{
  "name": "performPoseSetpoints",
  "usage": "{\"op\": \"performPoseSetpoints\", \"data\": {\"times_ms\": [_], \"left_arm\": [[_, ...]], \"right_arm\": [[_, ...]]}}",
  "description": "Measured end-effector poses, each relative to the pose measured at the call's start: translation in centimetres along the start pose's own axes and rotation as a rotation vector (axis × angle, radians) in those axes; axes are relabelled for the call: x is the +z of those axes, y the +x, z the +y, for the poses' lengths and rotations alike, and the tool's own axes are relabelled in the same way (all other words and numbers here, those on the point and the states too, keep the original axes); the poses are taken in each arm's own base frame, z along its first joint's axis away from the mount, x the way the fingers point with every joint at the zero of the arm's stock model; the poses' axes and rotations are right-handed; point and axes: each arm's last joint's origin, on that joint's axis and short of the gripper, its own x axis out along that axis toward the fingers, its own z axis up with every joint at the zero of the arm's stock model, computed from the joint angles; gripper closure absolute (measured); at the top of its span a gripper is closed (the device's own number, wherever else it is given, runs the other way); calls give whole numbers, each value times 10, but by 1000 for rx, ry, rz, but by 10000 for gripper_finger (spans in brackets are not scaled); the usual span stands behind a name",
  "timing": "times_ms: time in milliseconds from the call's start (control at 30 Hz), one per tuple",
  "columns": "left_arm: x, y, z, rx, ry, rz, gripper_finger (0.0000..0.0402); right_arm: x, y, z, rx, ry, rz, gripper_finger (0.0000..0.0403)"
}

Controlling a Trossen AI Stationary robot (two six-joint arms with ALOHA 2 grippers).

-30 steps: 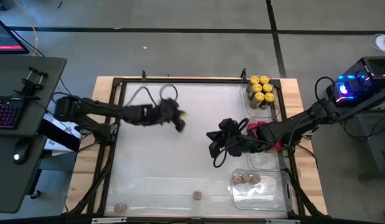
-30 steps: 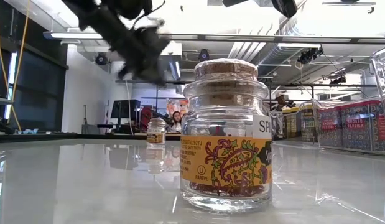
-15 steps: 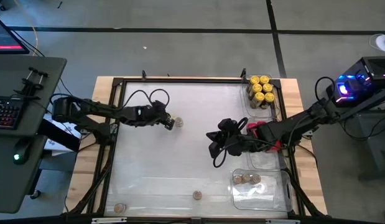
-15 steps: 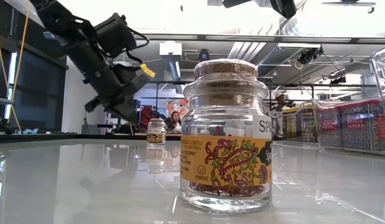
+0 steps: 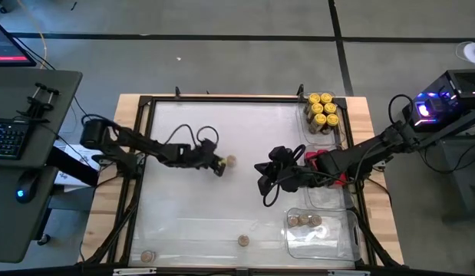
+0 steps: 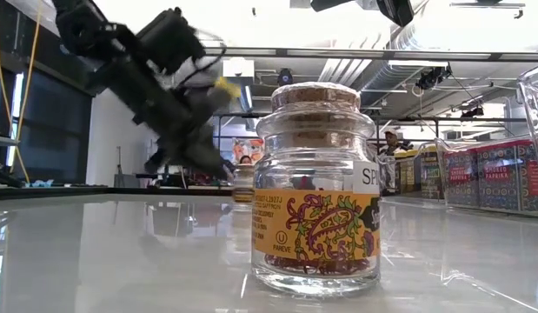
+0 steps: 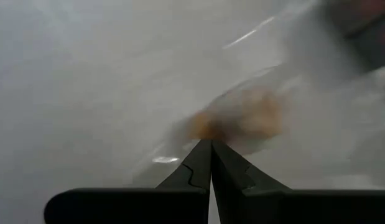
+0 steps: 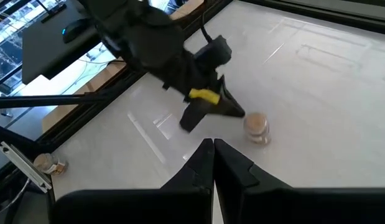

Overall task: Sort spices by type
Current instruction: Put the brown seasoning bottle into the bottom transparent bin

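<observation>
High view showed the left tool (image 5: 218, 165) low over the middle of the worktop (image 5: 183, 215), its fingers pressed together and pinching nothing, its tip just beside a small cork-topped jar (image 5: 230, 161) that stood loose there. The step in hand looked like a push on that stray jar, one of the spices not yet sorted. For a pickup, the fingers would have to spread first and straddle the jar; pressed together as they were, they could only nudge it, and a tall narrow jar may tip or slide on the glossy surface.

The right tool (image 5: 265, 182) waited above the worktop's right-centre, fingers likewise pressed together and empty.

Sorting seemed well along. The yellow-lidded jars (image 5: 322, 109) sat grouped in a clear tray at the far right corner, several brownish-topped jars (image 5: 304, 221) lay in a clear tray (image 5: 329, 244) at the near right, and red tins (image 5: 314, 159) showed partly under the right arm. Two more cork-topped jars stood loose near the front edge, one (image 5: 242, 241) at the middle and one (image 5: 148, 256) at the left corner.

In the low view, the nearest jar (image 6: 317, 187) was clear glass, upright, with a cork stopper and an orange patterned label.
</observation>
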Motion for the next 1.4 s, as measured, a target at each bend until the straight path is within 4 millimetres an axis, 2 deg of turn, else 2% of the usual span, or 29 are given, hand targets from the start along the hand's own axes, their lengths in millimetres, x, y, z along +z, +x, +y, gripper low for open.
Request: {"op": "performPoseSetpoints", "data": {"times_ms": [167,267,333,400,500,633,733,833,933,1033,1167,1267,1400], "left_arm": [[-6,6,-44,-146,61,-10,402],[-4,9,-74,-246,193,1,401],[-1,7,-83,-282,304,53,401],[4,1,-83,-257,363,82,402],[20,-17,-75,-178,404,46,401],[43,-55,-47,-37,471,-49,402],[60,-92,-22,28,446,-162,402],[69,-126,3,35,381,-234,401],[70,-159,22,-13,287,-284,401],[67,-187,36,-72,202,-303,401],[59,-216,47,-221,120,-311,401],[55,-232,51,-355,101,-294,401],[51,-247,55,-487,115,-296,401]], "right_arm": [[0,0,0,-2,-9,-3,403],[1,0,1,3,-20,-11,403],[1,0,1,9,-21,-17,403],[2,0,2,13,-18,-20,403],[2,0,2,17,2,-17,403],[6,8,-4,-16,114,-15,393],[9,26,-8,-4,97,30,359],[18,48,-10,86,65,67,306],[26,68,-12,218,-17,110,243],[28,79,-22,278,-96,207,183],[23,92,-41,218,-149,343,116],[20,102,-50,193,-222,375,86],[20,122,-51,156,-337,410,76]]}}
